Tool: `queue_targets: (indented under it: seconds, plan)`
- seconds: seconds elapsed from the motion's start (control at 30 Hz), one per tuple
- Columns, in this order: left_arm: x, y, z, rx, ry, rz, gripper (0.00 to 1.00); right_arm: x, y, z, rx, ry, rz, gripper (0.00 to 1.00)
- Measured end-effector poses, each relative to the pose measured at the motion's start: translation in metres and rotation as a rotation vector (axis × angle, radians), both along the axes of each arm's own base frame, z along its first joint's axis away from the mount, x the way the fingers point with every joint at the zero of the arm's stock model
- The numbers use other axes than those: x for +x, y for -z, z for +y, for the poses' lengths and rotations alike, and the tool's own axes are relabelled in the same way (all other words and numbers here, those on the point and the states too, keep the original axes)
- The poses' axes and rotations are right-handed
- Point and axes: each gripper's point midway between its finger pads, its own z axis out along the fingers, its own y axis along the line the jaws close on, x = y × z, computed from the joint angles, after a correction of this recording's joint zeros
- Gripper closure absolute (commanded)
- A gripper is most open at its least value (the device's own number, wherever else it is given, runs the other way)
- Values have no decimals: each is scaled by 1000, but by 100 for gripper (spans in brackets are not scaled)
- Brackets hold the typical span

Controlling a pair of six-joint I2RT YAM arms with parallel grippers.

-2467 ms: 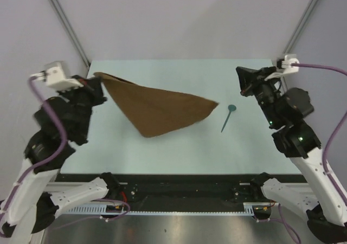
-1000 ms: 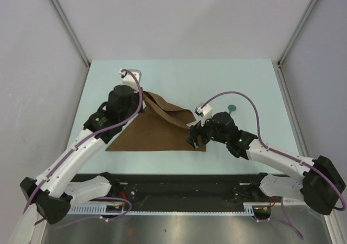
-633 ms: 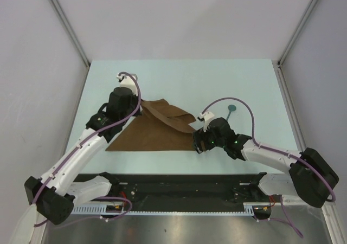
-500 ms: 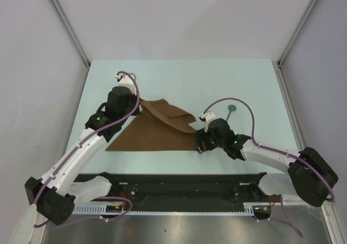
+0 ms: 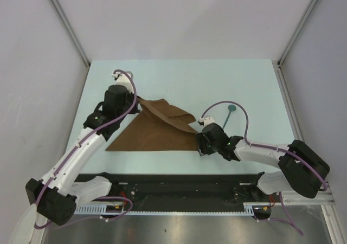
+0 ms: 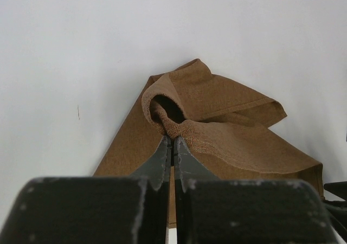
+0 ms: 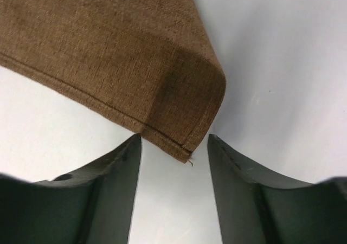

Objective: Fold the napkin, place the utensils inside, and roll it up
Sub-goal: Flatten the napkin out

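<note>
The left pincer [image 6: 173,140] has its two dark fingers [image 6: 160,157] pressed almost together at the lower centre of the left wrist view, pinching a rolled-over fold of the plain dark-brown cloth napkin [image 6: 217,124]. From that pinch the cloth loops up, leaving a small dark hollow just above the fingertips. In the top view this pincer [image 5: 136,102] sits left of centre, holding the napkin's upper-left corner, which is lifted well above the table. The rest of the napkin [image 5: 157,130] spreads as a rough triangle toward the middle of the frame, with a loose flap folded over along its upper edge. The napkin lies on the pale blue-green table top [image 5: 244,76]. The right pincer [image 7: 173,141] is spread wide and grips nothing. Its fingers [image 7: 116,173] stand on either side of a folded, hemmed corner of the napkin [image 7: 108,49] that points down between them, and neither finger touches the cloth. In the top view the right pincer [image 5: 198,142] lies low at the napkin's lower-right corner. A small dark-green utensil with a round head [image 5: 231,108] lies on the table to the upper right of that pincer, apart from the cloth; what kind of utensil it is cannot be told.
</note>
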Motion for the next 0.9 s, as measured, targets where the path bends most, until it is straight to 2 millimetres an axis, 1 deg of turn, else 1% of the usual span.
queue_targets:
  seconds: [0.13,0.17,0.23,0.27,0.33,0.37,0.4,0.47,0.57,0.67,0.7,0.73,0.77,0.8,0.87,0.9]
  plan:
    - [1,0,2,-7,-1,3,100,6,2,3,-21,30,-10,57]
    - [1,0,3,-8,-2,3,100,7,2,5,-26,37,-13,63]
    - [2,0,3,-13,-1,3,99,10,3,8,-35,55,-15,71]
    - [2,0,4,-16,0,2,100,12,4,9,-41,65,-17,80]
    - [3,-1,5,-19,-3,0,100,16,5,12,-47,89,-18,87]
    - [4,-1,5,-21,-3,0,100,19,5,15,-49,103,-21,94]
    - [4,-2,6,-22,-4,-1,100,21,5,17,-51,115,-22,97]
    - [4,-2,6,-24,-2,-2,100,24,5,21,-61,137,-29,100]
    - [5,-2,7,-29,-3,-2,100,23,4,21,-89,158,-38,100]
    - [7,-3,13,-29,-24,-3,100,15,3,18,-131,156,-20,100]
    - [7,-4,17,-26,-36,-5,100,12,1,13,-159,154,-13,100]
    - [8,-7,21,-23,-52,-9,100,9,-4,9,-179,153,-11,100]
    - [8,-13,25,-21,-67,-20,100,7,-13,5,-193,145,-20,100]
    - [9,-23,29,-22,-86,-41,100,8,-28,2,-197,137,-41,100]
    - [9,-49,35,-34,-111,-100,100,13,-72,4,-156,105,-122,100]
    - [7,-67,38,-46,-122,-142,100,17,-102,7,-115,85,-183,100]
